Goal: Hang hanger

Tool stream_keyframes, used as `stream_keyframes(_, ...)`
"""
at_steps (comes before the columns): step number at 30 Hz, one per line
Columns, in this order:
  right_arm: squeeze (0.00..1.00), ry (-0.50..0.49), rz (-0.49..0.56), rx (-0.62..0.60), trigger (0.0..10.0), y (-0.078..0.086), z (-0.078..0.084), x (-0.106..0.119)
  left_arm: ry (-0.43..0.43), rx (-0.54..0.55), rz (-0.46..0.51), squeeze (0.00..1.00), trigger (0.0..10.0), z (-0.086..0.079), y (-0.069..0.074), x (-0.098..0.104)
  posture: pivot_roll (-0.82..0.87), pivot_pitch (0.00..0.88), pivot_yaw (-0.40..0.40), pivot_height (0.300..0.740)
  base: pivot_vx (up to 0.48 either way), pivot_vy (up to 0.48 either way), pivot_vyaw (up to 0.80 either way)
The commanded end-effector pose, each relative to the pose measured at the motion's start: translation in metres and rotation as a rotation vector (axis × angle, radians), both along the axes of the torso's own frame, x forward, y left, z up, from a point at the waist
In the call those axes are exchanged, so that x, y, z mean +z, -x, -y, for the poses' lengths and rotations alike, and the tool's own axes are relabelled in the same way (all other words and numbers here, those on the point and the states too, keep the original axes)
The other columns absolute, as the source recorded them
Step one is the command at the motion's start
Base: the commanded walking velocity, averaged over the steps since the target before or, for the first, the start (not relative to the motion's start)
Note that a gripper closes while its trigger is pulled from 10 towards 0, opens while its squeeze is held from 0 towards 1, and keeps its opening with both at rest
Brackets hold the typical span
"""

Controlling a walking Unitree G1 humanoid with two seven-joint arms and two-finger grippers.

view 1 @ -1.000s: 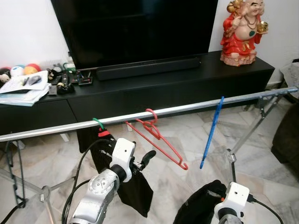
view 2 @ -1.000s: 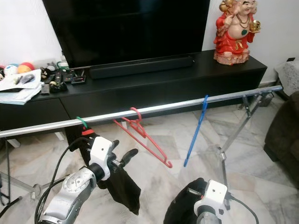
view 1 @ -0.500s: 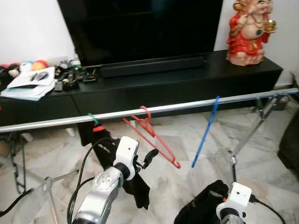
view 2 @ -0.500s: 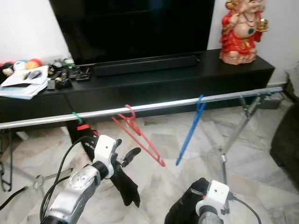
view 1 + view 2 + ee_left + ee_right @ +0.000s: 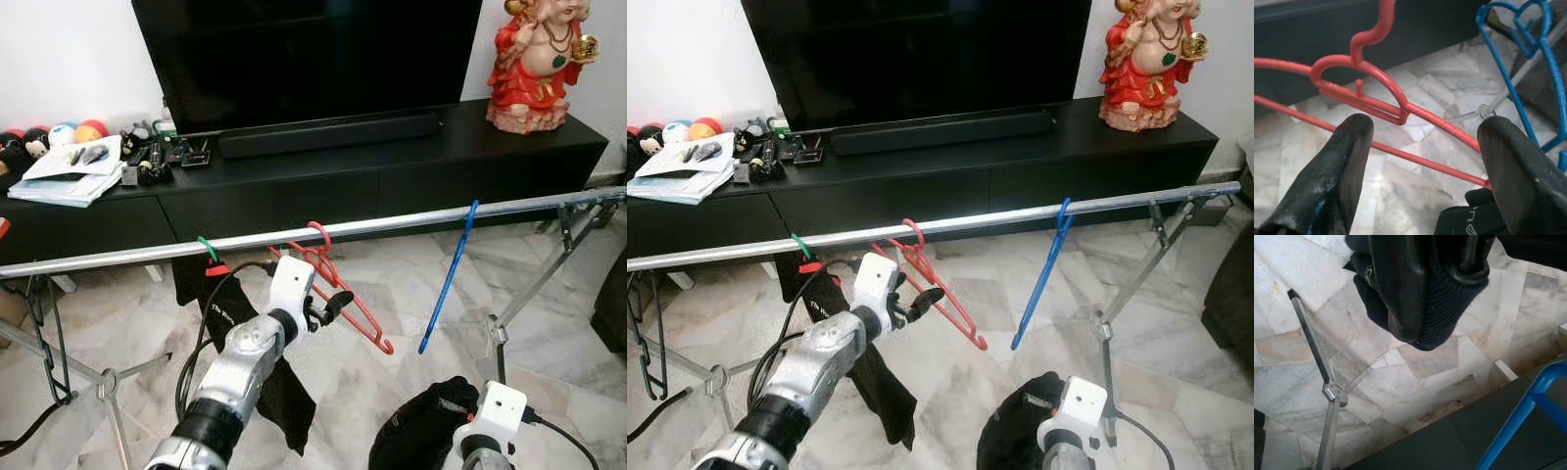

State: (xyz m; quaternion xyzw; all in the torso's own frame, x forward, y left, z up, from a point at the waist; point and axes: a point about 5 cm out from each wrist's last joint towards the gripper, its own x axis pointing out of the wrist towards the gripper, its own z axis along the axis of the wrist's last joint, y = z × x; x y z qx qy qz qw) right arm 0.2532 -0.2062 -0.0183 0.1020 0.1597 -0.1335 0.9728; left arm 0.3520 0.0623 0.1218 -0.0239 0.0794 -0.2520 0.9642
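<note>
A red hanger (image 5: pixel 331 272) hangs by its hook on the silver rail (image 5: pixel 411 221), tilted down to the right. My left gripper (image 5: pixel 331 306) is open just in front of it and slightly below the rail. In the left wrist view the red hanger (image 5: pixel 1376 98) lies just beyond the two spread fingertips (image 5: pixel 1354 134). A blue hanger (image 5: pixel 449 277) hangs further right on the rail. A green hook (image 5: pixel 207 251) to the left holds a black garment (image 5: pixel 235 333). My right arm (image 5: pixel 498 421) is low, with black cloth (image 5: pixel 1420 284) bunched over its gripper.
A black TV stand (image 5: pixel 392 166) with a TV, a soundbar and a red statue (image 5: pixel 539 59) is behind the rail. Papers and small items (image 5: pixel 73 166) lie on its left end. The rail's metal legs (image 5: pixel 495 333) stand on the marble floor at both sides.
My left arm has reached forward, bringing its open gripper up to the red hanger. The camera shifted a little. The right arm stays low.
</note>
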Motion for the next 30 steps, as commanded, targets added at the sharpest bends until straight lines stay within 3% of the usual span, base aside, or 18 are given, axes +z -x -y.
stream_keyframes(1,0.0,0.003,0.002,0.012,10.0,-0.002,-0.001,0.001,0.017,0.042,-0.026,0.0,10.0,0.0,-0.008,0.005,-0.03,0.052,0.061,0.74,0.0,0.0,0.0)
stream_keyframes(4,0.0,0.004,0.002,0.015,10.0,-0.003,-0.001,0.002,0.01,0.077,-0.044,0.0,10.0,0.001,-0.014,0.009,-0.03,0.052,0.057,0.74,0.0,0.0,0.0)
stream_keyframes(7,0.0,0.007,0.004,0.021,10.0,-0.004,-0.001,0.003,0.0,0.188,-0.12,0.0,10.0,0.0,-0.026,0.015,-0.03,0.051,0.051,0.74,0.0,0.0,0.0)
stream_keyframes(12,0.0,0.009,0.004,0.025,10.0,-0.005,-0.001,0.003,0.067,0.159,-0.15,0.0,10.0,0.018,-0.031,0.028,-0.03,0.047,0.047,0.74,0.0,0.0,0.0)
stream_keyframes(15,0.0,0.01,0.004,0.027,10.0,-0.005,-0.001,0.003,-0.016,0.15,-0.159,0.0,10.0,0.031,-0.03,0.029,-0.03,0.048,0.046,0.74,0.0,0.0,0.0)
stream_keyframes(19,0.0,0.011,0.002,0.028,10.0,-0.005,-0.001,0.003,-0.046,0.2,-0.198,0.0,10.0,0.036,-0.029,0.025,-0.03,0.049,0.045,0.74,0.0,0.0,0.0)
stream_keyframes(26,0.0,0.011,-0.005,0.035,10.0,-0.004,-0.002,0.002,-0.102,0.358,-0.267,0.0,10.0,0.024,-0.033,0.019,-0.03,0.053,0.039,0.74,0.0,0.0,0.0)
stream_keyframes(30,0.0,0.01,-0.006,0.037,10.0,-0.005,-0.002,0.002,-0.134,0.391,-0.309,0.0,10.0,0.016,-0.031,0.01,-0.02,0.053,0.036,0.74,0.0,0.0,0.0)
